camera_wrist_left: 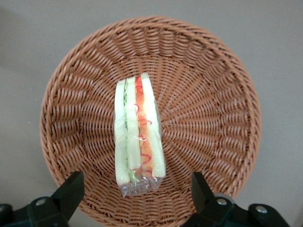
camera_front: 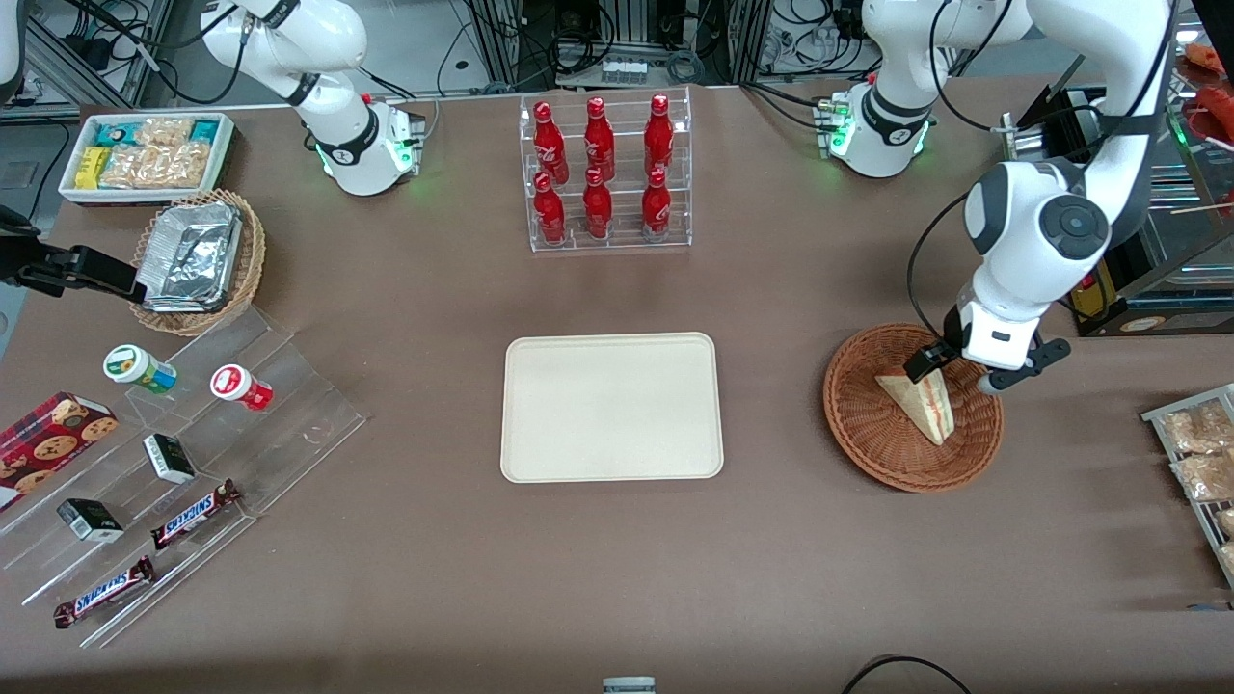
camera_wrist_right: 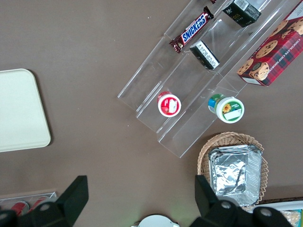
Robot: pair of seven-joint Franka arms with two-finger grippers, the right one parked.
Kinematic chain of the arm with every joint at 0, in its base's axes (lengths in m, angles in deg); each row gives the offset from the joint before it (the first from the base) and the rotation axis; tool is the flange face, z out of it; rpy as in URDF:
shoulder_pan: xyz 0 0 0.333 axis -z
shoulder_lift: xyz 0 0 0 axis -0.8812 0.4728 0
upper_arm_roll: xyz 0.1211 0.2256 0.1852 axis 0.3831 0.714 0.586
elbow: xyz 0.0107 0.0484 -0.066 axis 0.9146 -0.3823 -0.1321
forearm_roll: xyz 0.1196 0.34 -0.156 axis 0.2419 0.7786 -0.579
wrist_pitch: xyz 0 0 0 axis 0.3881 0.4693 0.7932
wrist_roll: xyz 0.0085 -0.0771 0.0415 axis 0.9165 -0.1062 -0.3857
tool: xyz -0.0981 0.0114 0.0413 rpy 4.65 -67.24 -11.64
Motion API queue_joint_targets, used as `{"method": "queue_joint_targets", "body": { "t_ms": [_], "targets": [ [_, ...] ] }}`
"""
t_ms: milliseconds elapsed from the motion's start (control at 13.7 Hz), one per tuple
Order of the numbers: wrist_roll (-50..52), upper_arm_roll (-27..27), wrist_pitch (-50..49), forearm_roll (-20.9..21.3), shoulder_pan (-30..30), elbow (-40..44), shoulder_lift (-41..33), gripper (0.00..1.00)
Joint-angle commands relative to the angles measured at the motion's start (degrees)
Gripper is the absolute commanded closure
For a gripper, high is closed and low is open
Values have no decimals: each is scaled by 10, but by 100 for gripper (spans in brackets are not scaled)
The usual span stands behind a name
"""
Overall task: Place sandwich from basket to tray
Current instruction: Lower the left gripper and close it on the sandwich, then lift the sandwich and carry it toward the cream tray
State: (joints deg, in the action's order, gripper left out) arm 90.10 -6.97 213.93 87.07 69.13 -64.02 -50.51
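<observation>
two snickers bars (camera_front: 104, 591) sit nearest the front camera on a clear stepped display (camera_front: 183, 463) at the parked arm's end, with two small dark boxes (camera_front: 90, 520), one cookie box (camera_front: 48, 441) and two lidded cups (camera_front: 140, 368) on its steps. one cream tray (camera_front: 611, 407) lies mid-table, bare, nothing between it and the basket. one reddish-brown wicker basket (camera_front: 911, 409) sits toward the working arm's end, holding one sandwich (camera_front: 921, 401) lying in its bowl. left gripper (camera_front: 957, 370) hovers over the basket's bowl, fingers (camera_wrist_left: 71, 189) spread wide, straddling the sandwich's end, not touching. farther from the camera: tan wicker basket with foil containers (camera_front: 198, 260), clear rack with six red bottles (camera_front: 603, 173), white snack bin (camera_front: 147, 154).
</observation>
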Motion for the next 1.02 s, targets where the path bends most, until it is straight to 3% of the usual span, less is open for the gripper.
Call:
{"method": "queue_joint_targets", "body": {
  "t_ms": [0,438,510,729,802,948],
  "targets": [
    [21,3,46,11,3,-16,11,0],
    [21,6,115,12,2,-22,72,2],
    [20,6,128,12,2,-22,78,7],
    [30,6,129,11,0,-20,79,55],
    [33,6,128,11,0,-18,77,63],
    [32,6,123,12,0,-15,71,67]
  ]
}}
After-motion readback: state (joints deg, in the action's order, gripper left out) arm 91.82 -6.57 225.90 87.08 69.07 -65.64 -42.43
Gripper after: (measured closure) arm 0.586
